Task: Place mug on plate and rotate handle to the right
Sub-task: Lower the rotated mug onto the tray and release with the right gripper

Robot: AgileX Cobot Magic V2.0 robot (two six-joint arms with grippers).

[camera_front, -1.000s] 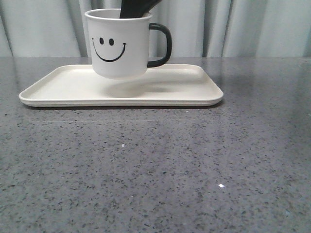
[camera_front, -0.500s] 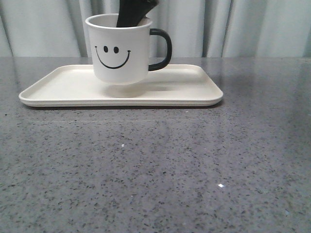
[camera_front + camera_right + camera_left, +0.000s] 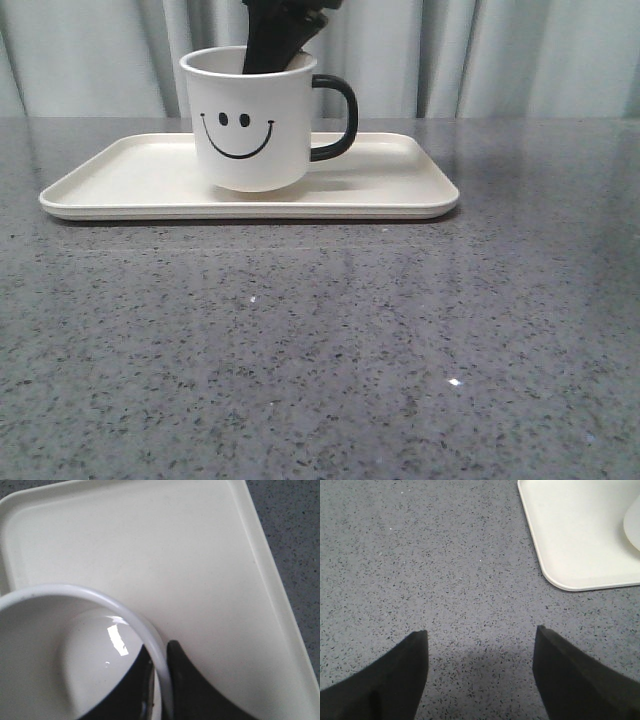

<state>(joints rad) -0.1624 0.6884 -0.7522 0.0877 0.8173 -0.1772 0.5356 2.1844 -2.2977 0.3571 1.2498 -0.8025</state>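
A: Where do we stand with the mug point(image 3: 250, 120)?

B: We have it just above the plate point(image 3: 130, 180), a bit left of the middle, smiley face toward the front camera. Its base is not yet down on the plate.

A: And the handle point(image 3: 338, 118)?

B: It points to the right in the front view, so that part of the task looks done to us. What is left, as we judge it, is setting it down, letting go and lifting clear without tipping the mug or turning it.

A: So we have not released it?

B: No. Our right gripper point(image 3: 161, 666) is pinched on the mug's rim, one finger inside the wall and one outside, on the far side from the front camera. Our left gripper point(image 3: 480, 645) hangs wide apart over bare table point(image 3: 420, 555), holding nothing, with just a corner of the plate in its view.

A: Anything inside the mug?

B: Only our own finger. The bottom we can see is clean and glossy, with no liquid. The plate carries nothing that we can see.

A: Anything around it?

B: Grey speckled table and a pale curtain point(image 3: 520, 55) behind
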